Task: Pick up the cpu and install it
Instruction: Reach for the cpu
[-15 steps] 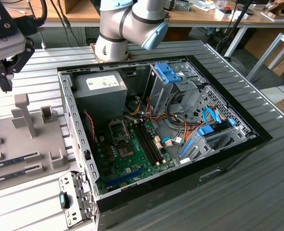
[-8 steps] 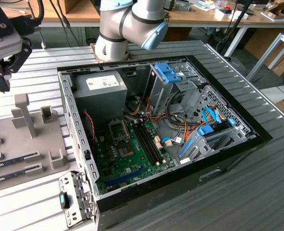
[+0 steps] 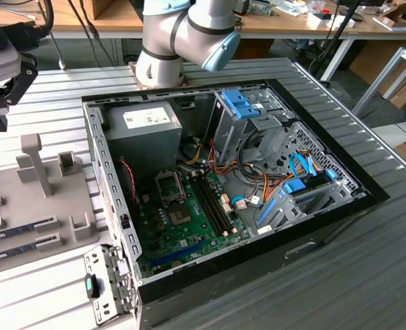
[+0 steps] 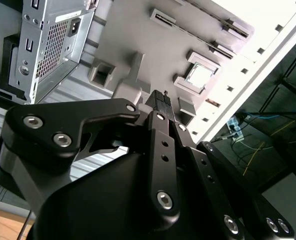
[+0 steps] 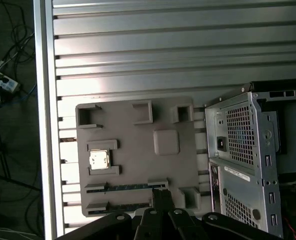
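One cpu (image 5: 99,160) lies flat in a walled nest on the grey tray (image 5: 137,125), which keeps it square for pickup. The gripper (image 5: 160,191) hangs over the tray, apart from the cpu, pinched closed and empty. The tray sits at the exterior view's left, beside the open case (image 3: 113,179).

Your bench (image 3: 340,275) is a ribbed grey metal top. Directly on it sit the open case (image 3: 257,265) and, just beside it towards the exterior view's left, a flat grey tray (image 3: 10,185). The arm's base (image 3: 158,69) stands on the bench beyond the case.
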Controlling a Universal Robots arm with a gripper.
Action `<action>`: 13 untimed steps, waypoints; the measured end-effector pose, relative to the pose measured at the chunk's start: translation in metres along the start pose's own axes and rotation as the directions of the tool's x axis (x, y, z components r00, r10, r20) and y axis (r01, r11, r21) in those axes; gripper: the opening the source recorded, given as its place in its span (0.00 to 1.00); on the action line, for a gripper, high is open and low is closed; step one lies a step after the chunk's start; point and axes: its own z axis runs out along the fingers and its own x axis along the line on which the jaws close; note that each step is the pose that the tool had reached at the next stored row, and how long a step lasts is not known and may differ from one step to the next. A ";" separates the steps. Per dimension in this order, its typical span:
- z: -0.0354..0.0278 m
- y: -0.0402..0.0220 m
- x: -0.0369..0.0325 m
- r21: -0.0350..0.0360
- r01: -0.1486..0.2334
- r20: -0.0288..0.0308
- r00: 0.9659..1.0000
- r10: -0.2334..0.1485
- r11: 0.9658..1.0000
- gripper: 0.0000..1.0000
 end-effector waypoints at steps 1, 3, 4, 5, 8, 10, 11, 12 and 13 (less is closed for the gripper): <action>0.0000 0.0000 0.0006 0.000 0.000 0.000 1.000 0.000 1.000 0.11; 0.0000 -0.0001 0.0017 0.000 0.000 0.000 1.000 0.000 1.000 0.11; 0.0000 -0.0002 0.0025 0.000 0.000 0.000 1.000 0.000 1.000 0.11; 0.0000 -0.0003 0.0034 0.000 0.000 0.000 1.000 0.000 1.000 0.11; -0.0001 -0.0004 0.0048 0.000 0.000 0.000 1.000 0.000 1.000 0.11; 0.0000 -0.0005 0.0062 0.000 0.000 0.000 1.000 0.000 1.000 0.11; -0.0001 -0.0005 0.0068 0.000 0.000 0.000 1.000 0.000 1.000 0.11; -0.0001 -0.0005 0.0072 0.000 0.000 0.000 1.000 0.000 1.000 0.11; -0.0002 -0.0006 0.0084 0.000 0.000 0.000 1.000 0.000 1.000 0.11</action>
